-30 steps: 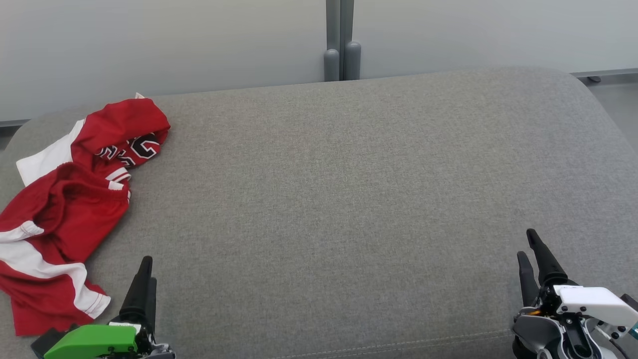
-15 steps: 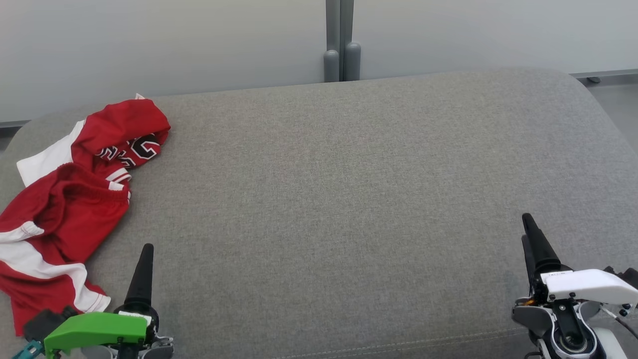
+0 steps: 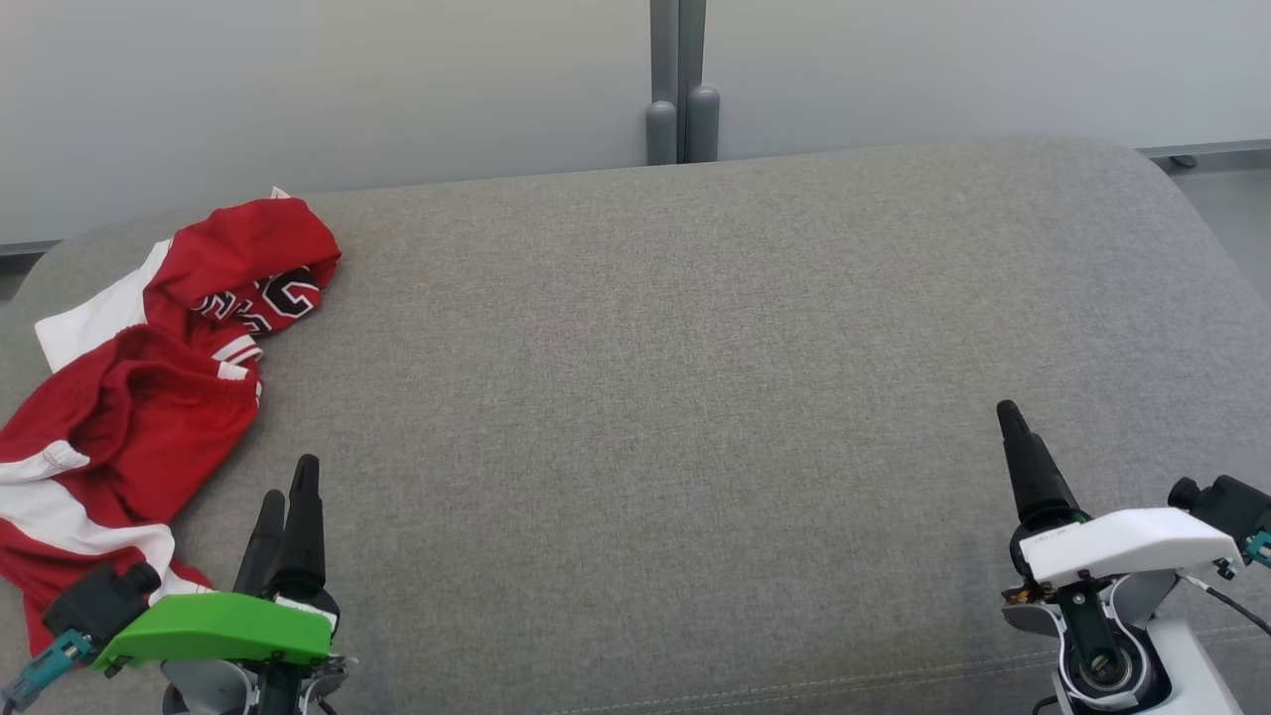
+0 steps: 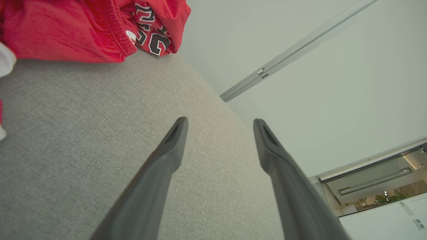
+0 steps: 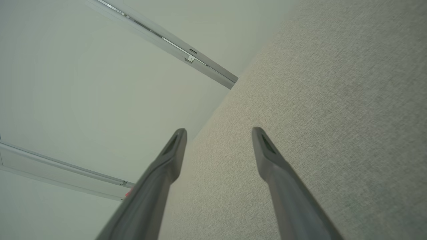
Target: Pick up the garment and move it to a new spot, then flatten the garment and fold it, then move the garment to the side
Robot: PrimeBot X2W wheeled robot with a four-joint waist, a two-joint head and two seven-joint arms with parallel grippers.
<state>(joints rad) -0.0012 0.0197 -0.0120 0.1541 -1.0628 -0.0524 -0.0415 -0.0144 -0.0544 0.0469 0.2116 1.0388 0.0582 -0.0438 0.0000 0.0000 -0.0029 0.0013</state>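
Observation:
A crumpled red and white garment [image 3: 139, 397] with black lettering lies at the far left of the grey cushioned surface [image 3: 675, 397]. My left gripper [image 3: 290, 485], under its green cover, hovers at the lower left just right of the garment's lower part, open and holding nothing. In the left wrist view the garment [image 4: 83, 30] fills the upper left, apart from the spread fingers [image 4: 173, 143]. At the lower right my right gripper [image 3: 1009, 413], white-bodied, is open over bare fabric; its wrist view shows spread fingers [image 5: 263, 150] with nothing between them.
A pale wall [image 3: 397, 89] with a grey vertical post [image 3: 680, 99] runs behind the cushion's far edge. The cushion's corners are rounded, and a strip of floor [image 3: 1231, 199] shows at the far right.
Both grippers have moved up the head view, farther onto the cushion. The right one has also shifted left. The garment has not moved.

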